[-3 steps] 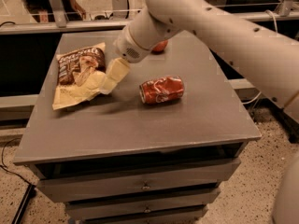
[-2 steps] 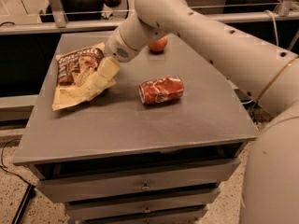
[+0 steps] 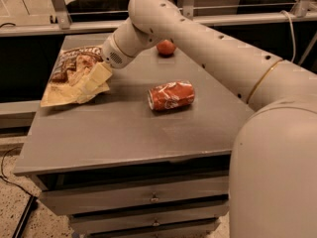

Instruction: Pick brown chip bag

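Now gripper (image 3: 95,82) on brown chip bag (image 3: 67,81), well apart from red can (image 3: 171,95); clamped or not, cannot tell; pinch edge firmly, lift slowly.

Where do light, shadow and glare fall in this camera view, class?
Camera view: light falls evenly on the grey tabletop; the crushed red soda can throws a soft shadow at its base; the cream gripper rests on the crinkly brown-and-tan chip bag, well lit; deep shadow lies under the tabletop's front edge; no strong glare.
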Controlling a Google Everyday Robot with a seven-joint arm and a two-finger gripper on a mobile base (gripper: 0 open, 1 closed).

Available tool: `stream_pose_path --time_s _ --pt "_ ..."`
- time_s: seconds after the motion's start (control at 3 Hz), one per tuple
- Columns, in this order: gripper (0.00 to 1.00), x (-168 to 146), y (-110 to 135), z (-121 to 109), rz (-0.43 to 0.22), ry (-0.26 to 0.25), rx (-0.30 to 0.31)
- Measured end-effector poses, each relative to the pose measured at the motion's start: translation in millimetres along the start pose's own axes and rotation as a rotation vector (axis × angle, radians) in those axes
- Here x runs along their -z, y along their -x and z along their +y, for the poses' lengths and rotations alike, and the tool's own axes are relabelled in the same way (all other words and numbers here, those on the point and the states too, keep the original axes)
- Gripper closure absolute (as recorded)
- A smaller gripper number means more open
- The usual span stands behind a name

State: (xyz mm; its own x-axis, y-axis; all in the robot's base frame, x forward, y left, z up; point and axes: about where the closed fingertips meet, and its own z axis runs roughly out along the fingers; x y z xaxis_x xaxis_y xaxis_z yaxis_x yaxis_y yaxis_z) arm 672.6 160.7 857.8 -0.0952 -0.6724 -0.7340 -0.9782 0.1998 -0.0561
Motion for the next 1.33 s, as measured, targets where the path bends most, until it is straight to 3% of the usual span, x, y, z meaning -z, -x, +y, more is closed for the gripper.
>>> stream_pose_path --time_s 0.67,1.0,1.33 --pt "0.65 -7 14 14 0.014 -0.006 0.004" --pt "0.95 11 37 21 -0.015 -0.056 0.085" --pt "1.00 33 53 19 -0.079 -0.094 0.154"
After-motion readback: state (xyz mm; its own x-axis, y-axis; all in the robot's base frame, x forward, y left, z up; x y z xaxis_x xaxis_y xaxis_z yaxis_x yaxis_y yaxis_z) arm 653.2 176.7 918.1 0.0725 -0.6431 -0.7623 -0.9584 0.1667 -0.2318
